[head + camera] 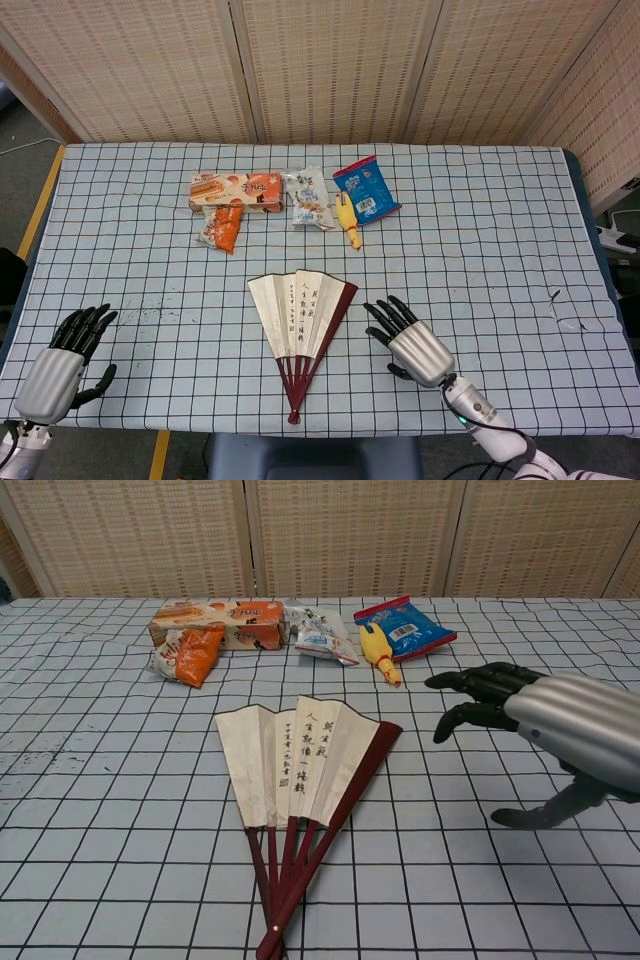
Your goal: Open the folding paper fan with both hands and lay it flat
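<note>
Fan (300, 325) lies part-spread; right hand (410, 336) near its dark guard, fingers apart and empty, likely to pull it wider; left hand (62, 358) empty, fingers apart, well apart.

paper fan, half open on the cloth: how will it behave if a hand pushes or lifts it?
The paper fan is probably light, so a push likely slides the whole thing on the checked cloth. Its thin pleated leaf looks easy to crease; the dark ribs seem stiffer. Lifted by one rib, it may swing about the pivot.
</note>
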Available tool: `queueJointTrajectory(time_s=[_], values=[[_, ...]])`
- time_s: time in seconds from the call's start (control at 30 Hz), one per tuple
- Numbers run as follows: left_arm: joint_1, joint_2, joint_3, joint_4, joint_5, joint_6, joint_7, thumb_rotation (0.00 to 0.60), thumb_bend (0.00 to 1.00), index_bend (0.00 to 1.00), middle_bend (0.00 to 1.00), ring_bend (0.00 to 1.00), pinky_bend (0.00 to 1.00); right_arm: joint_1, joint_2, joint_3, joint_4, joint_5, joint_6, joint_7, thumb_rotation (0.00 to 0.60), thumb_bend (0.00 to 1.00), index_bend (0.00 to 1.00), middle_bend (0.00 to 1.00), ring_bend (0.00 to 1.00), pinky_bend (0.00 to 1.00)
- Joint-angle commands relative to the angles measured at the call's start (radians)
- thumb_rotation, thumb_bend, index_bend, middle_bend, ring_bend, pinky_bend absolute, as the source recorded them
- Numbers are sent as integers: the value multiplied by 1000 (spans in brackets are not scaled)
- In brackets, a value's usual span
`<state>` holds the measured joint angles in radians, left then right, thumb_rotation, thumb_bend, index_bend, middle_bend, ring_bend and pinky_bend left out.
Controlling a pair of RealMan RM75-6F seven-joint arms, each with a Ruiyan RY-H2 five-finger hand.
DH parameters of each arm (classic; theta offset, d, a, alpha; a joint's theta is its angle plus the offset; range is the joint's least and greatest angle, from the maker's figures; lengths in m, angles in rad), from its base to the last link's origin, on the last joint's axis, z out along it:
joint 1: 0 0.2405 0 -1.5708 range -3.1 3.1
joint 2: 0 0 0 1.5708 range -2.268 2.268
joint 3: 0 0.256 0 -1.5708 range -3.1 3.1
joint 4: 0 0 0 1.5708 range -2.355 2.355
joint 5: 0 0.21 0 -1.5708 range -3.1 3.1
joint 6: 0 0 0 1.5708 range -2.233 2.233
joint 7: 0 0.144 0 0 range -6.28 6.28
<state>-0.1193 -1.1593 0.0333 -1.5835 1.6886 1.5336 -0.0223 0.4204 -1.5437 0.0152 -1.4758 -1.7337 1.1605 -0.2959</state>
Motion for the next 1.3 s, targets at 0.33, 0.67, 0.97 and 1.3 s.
queueJointTrajectory(time_s=[0.33, 0.67, 0.97, 1.3], values=[[5, 5, 4, 5, -11, -8, 7, 600, 411, 0, 0, 0, 80, 144, -427, 61, 505, -9, -13, 79, 600, 132, 418, 0, 0, 0], [8, -1, 7, 12, -18, -14, 26, 600, 413, 0, 0, 0, 80, 193, -623, 60, 771, 6, 38, 203, 600, 135, 462, 0, 0, 0], [11, 2, 3, 18, -34, -18, 22, 600, 415, 0, 0, 0, 80, 234, -709, 57, 888, 8, 86, 264, 600, 279, 603, 58, 0, 0], [7, 1, -4, 18, -38, -20, 22, 600, 427, 0, 0, 0, 80, 291, -654, 84, 801, 2, 169, 253, 600, 711, 795, 172, 0, 0]])
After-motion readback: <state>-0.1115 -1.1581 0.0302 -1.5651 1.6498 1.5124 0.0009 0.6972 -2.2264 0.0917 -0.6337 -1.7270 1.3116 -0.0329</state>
